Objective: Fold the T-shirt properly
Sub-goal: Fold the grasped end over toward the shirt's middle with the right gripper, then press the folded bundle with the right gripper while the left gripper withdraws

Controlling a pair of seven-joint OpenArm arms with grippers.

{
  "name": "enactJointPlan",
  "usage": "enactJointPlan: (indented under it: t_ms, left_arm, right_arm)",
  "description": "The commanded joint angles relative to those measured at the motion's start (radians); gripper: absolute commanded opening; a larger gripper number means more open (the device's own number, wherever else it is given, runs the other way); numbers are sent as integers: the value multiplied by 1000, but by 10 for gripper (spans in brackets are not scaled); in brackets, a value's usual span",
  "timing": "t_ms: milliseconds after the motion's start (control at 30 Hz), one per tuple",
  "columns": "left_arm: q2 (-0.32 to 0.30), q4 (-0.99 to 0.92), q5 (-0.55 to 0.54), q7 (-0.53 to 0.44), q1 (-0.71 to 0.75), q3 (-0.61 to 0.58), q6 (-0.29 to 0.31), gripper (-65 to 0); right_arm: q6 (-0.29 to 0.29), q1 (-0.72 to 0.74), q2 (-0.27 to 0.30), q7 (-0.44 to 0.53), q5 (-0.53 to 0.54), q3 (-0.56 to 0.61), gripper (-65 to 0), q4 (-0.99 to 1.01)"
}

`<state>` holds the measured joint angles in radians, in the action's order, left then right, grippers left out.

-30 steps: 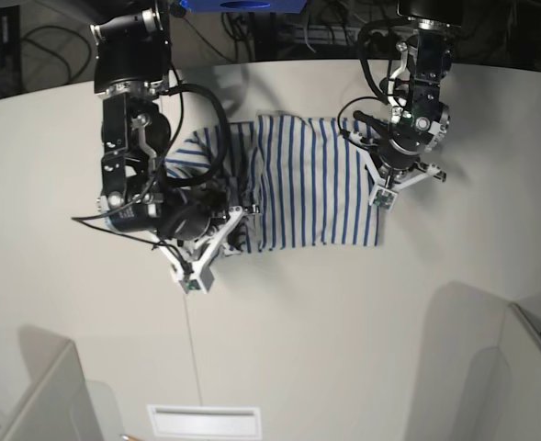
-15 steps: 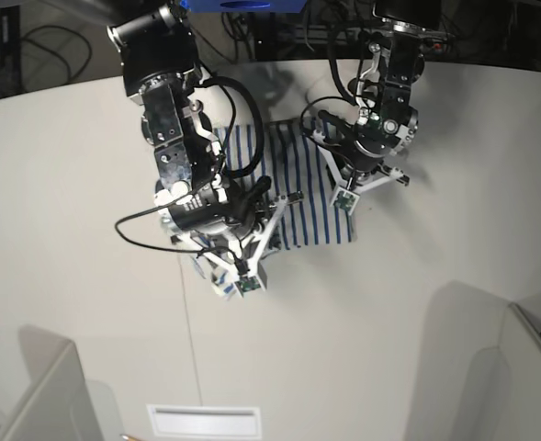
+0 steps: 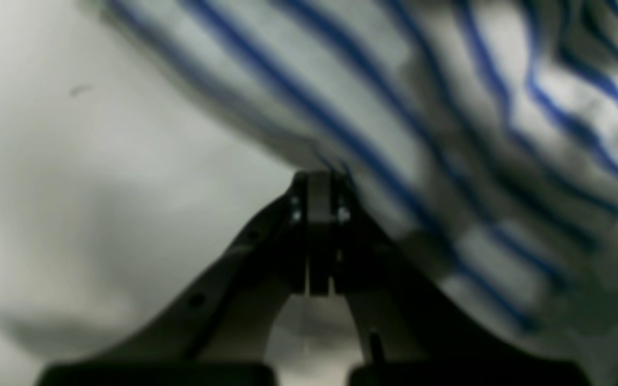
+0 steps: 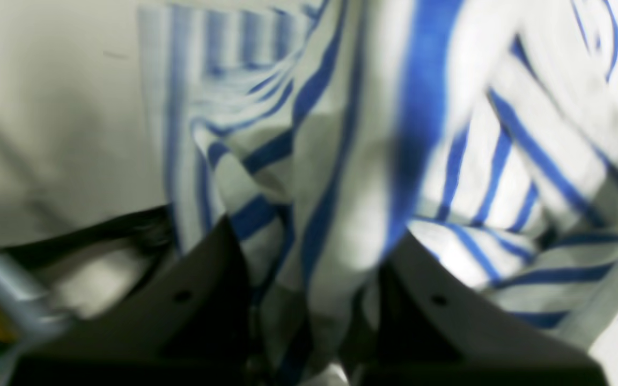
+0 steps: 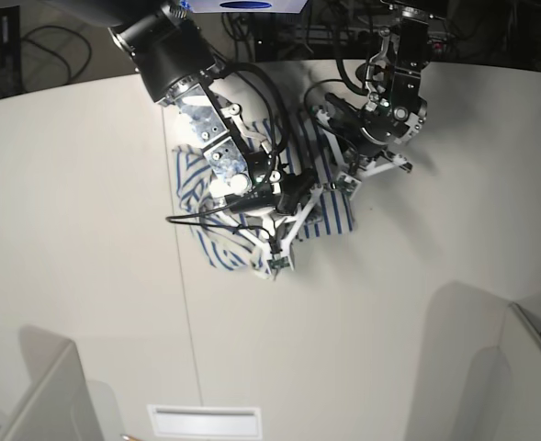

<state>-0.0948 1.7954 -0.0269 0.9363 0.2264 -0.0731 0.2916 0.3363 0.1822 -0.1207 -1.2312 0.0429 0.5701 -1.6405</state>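
A soft white cloth T-shirt with thin blue stripes lies bunched near the upper middle of the base view, on a smooth, matte off-white tabletop. The fabric is rumpled rather than flat: a striped flap shows at the left of the heap, and a narrower striped strip runs down at the right, between the 2 arms.

The right gripper, black with white angular finger brackets, sits over the lower middle of the heap in the base view. In the right wrist view its 2 dark, wedge-shaped fingers stand narrow with a thick fold of striped cloth pinched between them; the cloth rises from the grip in loose, blurred pleats that fill most of the frame.

The left gripper, of the same black and white build, is at the upper right of the heap in the base view. In the left wrist view its dark fingers meet flat together with no gap, their tips at the edge of the striped fabric; blur hides whether any cloth is caught between them. The fabric there drapes diagonally across the upper right of the frame, creased and shadowed, with bare tabletop at the left.
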Motion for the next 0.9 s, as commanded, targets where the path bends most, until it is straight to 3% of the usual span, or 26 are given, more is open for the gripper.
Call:
enactJointPlan:
  t_ms: [0, 100, 300, 500, 633, 667, 767, 867]
  left_arm:
    - [-6, 31, 2, 0, -6, 23, -5, -650]
    - [-9, 36, 3, 10, -6, 72, -2, -650]
    - [-27, 70, -8, 8, 24, 152, -1, -650]
    - [-21, 179, -29, 8, 90, 418, 1, -650]
    - [-26, 175, -166, 10, 95, 629, 1, -650]
    - [-29, 174, -201, 11, 95, 674, 1, -650]
    - [-55, 165, -275, 83, 86, 789, 1, -650]
    - [-87, 162, -330, 129, 81, 841, 1, -650]
  right_arm:
    - [22, 27, -21, 18, 5, 26, -650, -20]
    - [99, 29, -21, 3, 7, 95, -650, -22]
    - [109, 38, -24, 43, 8, 89, -650, 43]
    - [111, 40, -26, 54, 8, 55, -650, 85]
    - [111, 36, -27, 54, 8, 55, -650, 82]
    - [111, 36, -27, 54, 13, 55, -612, 82]
    - [111, 43, -27, 55, 139, 54, -366, 79]
    - [111, 61, -23, 95, 285, 52, -189, 84]
